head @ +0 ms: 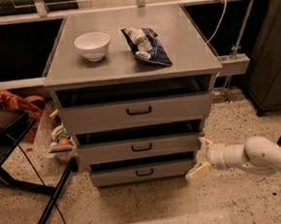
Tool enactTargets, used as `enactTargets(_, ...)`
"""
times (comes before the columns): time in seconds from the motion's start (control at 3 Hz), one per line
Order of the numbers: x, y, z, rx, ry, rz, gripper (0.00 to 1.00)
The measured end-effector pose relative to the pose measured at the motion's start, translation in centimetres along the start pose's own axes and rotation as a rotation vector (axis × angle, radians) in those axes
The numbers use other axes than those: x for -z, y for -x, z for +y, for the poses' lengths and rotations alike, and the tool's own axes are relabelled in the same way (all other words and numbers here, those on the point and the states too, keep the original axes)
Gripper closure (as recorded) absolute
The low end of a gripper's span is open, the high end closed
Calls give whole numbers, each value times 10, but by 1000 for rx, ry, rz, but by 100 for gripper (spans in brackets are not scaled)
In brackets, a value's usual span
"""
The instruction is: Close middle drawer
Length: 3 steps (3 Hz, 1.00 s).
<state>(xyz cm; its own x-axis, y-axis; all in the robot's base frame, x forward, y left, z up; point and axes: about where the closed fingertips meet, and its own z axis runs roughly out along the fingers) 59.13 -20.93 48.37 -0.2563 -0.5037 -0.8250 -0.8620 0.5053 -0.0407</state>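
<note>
The grey cabinet [132, 66] has three stacked drawers. The middle drawer [105, 152] has a short flat grey front and a small black loop handle [141, 147]. A dark gap shows above its front, which stands slightly forward. My gripper [201, 157] is open at the cabinet's lower right, level with the middle and bottom drawers. Its upper fingertip [205, 142] is just beside the right end of the middle drawer's front. I cannot tell whether it touches. It holds nothing.
A taller top drawer [97, 118] and a bottom drawer [111, 176] sit above and below. A white bowl [92, 45] and a blue snack bag [146, 46] lie on the cabinet top. A black stand [53, 201] and clutter are on the floor at left.
</note>
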Motion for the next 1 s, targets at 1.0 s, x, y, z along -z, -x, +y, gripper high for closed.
enactTargets(1.0, 143, -58, -3, -143, -101, 59, 0)
